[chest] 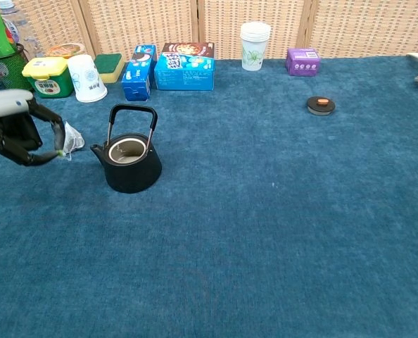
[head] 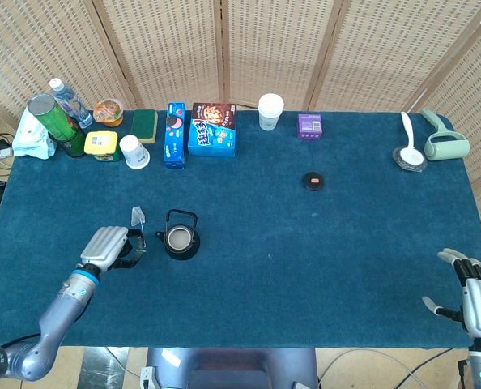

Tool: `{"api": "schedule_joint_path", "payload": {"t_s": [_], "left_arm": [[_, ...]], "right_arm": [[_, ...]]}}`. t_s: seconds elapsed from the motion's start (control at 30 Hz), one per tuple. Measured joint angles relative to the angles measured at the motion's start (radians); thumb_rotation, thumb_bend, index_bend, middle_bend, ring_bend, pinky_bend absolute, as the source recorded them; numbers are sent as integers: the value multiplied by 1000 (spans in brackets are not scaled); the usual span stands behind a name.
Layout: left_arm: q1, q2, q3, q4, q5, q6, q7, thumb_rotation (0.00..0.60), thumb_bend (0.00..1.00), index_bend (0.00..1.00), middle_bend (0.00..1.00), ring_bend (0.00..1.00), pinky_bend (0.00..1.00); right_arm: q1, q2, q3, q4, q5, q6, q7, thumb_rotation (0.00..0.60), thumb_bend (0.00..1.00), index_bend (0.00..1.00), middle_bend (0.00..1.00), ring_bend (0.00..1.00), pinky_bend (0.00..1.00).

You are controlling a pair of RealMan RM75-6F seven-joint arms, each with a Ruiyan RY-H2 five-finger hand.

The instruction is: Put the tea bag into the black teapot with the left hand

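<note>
- A dark blue carpet-like cloth point(head: 305, 267) is covering the surface.
- Woven rattan screen panels point(head: 273, 49) with wooden frames are standing behind it.
- Even light is falling throughout.

Along the far edge of the blue tablecloth point(head: 305, 259) stand a green can point(head: 48, 116), a water bottle point(head: 66, 99), a yellow tub point(head: 100, 145), a white cup point(head: 133, 151), a green sponge point(head: 145, 125) and two blue snack boxes point(head: 212, 130). Further right are a stack of paper cups point(head: 270, 111) and a small purple box point(head: 309, 126), with a round black lid point(head: 313, 181) nearer the middle. At the far right corner lie a white spoon point(head: 408, 138) and a pale green roller point(head: 444, 138), just beside each other.
</note>
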Motion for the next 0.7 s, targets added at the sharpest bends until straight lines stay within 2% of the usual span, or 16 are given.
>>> {"api": "schedule_joint_path", "payload": {"t_s": [0.2, 0.43, 0.7], "left_arm": [[29, 33, -32, -45, 72, 47, -136, 600, 551, 687, 1000, 1000, 979], [62, 71, -71, -96, 182, 106, -350, 600, 550, 688, 1000, 1000, 979], [68, 88, -107, -128, 240, 133, -476, 600, 551, 688, 1000, 1000, 979]], "right_arm": [[-3, -2, -3, 4, -7, 6, 10, 600, 18, 238, 217, 229, 164], [-7, -4, -8, 9, -7, 5, 23, 600, 18, 237, 217, 229, 164], [-16, -8, -11, 24, -7, 10, 46, 600, 19, 238, 217, 229, 164]]}}
